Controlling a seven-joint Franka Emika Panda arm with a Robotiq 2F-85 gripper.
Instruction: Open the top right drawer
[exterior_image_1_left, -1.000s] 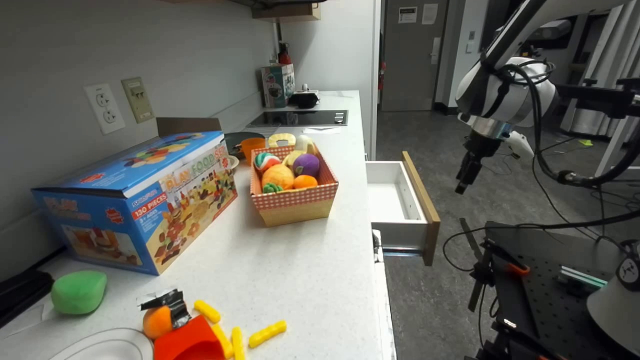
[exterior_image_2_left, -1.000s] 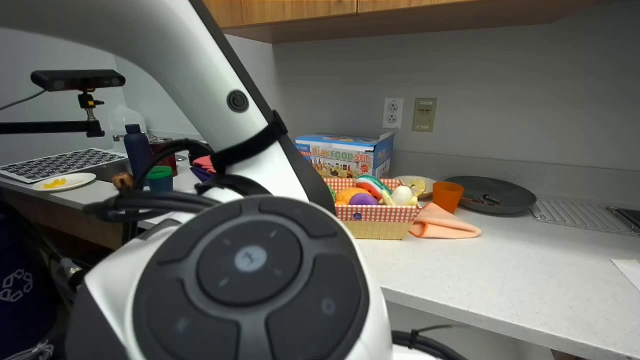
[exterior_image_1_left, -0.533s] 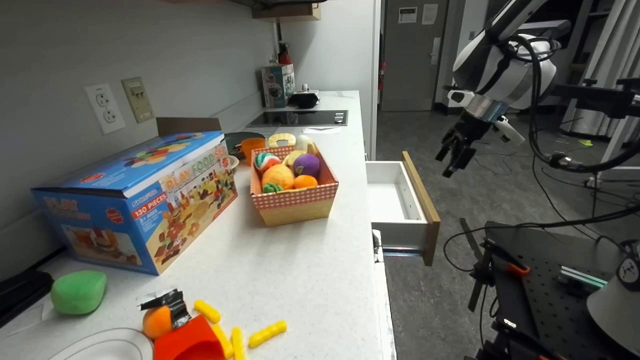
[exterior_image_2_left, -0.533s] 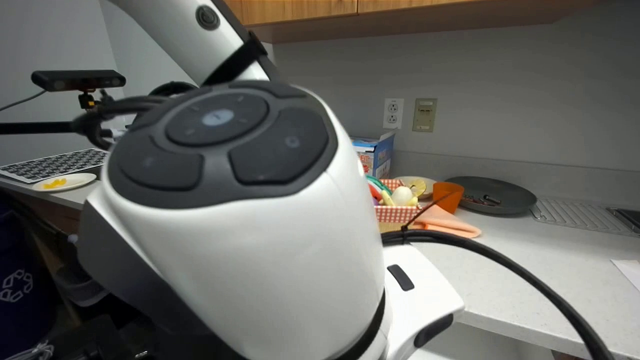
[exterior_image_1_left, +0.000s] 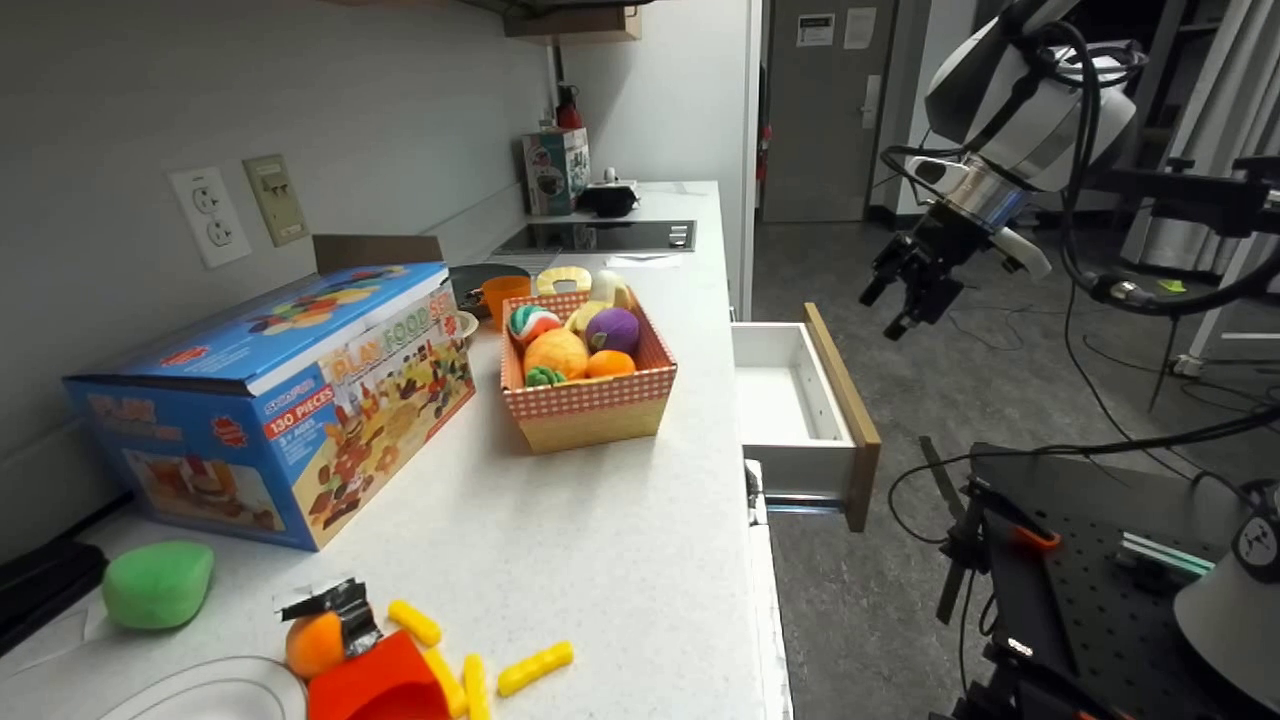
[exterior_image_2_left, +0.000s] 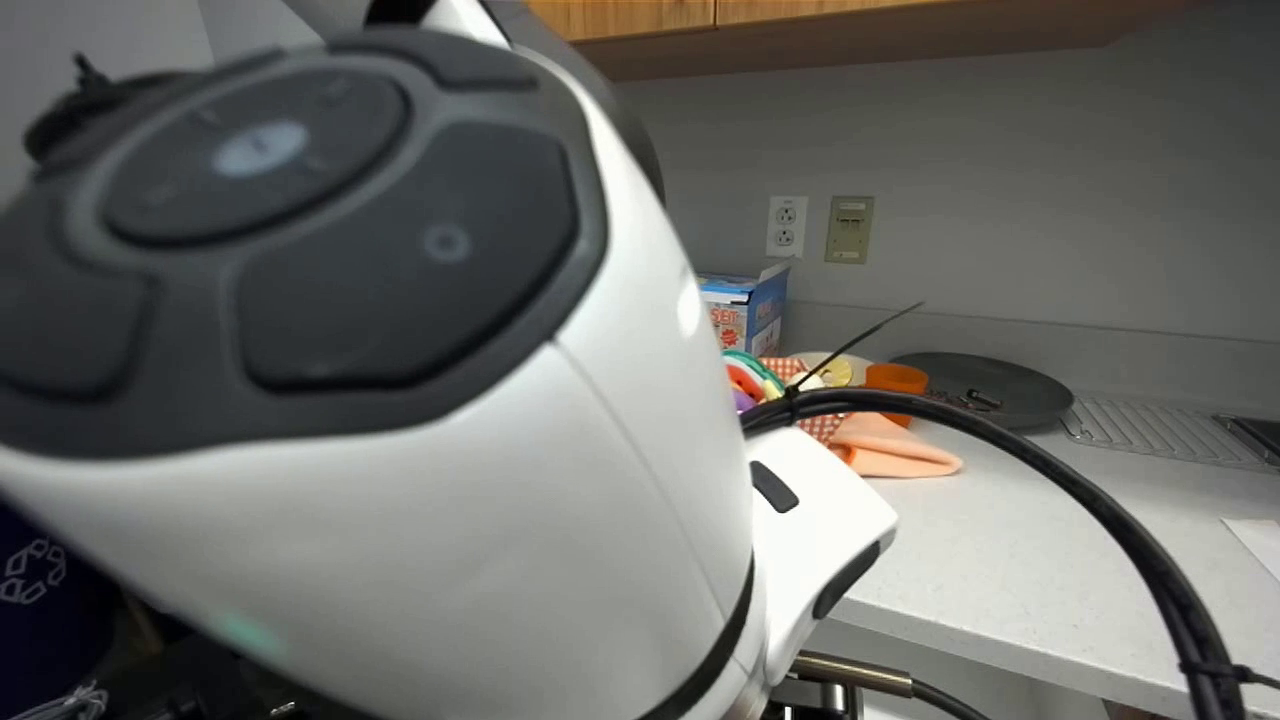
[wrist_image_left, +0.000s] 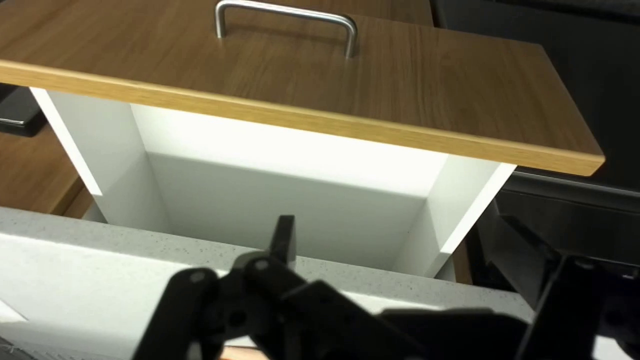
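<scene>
The top right drawer stands pulled out from under the counter, with a wooden front (exterior_image_1_left: 840, 375) and a bare white inside. In the wrist view its brown wood front (wrist_image_left: 310, 80) carries a silver bar handle (wrist_image_left: 287, 11) on the outer face. My gripper (exterior_image_1_left: 882, 313) is in the air above and beyond the drawer front, touching nothing. In the wrist view its fingers (wrist_image_left: 400, 225) are spread wide with nothing between them. In an exterior view the white arm (exterior_image_2_left: 450, 560) fills much of the picture, and the drawer and gripper fingers do not show there.
A checked basket of toy food (exterior_image_1_left: 590, 400) stands near the counter's edge (exterior_image_1_left: 690, 560). A play food box (exterior_image_1_left: 270, 390) is by the wall. Toy pieces and a plate (exterior_image_1_left: 215, 695) lie at the near end. A dark pan (exterior_image_2_left: 985, 390) and orange cup (exterior_image_2_left: 897, 378) stand farther along.
My gripper has risen, turned and tilted away from the drawer, and its two fingers now show apart. The drawer stays pulled out in the same place.
</scene>
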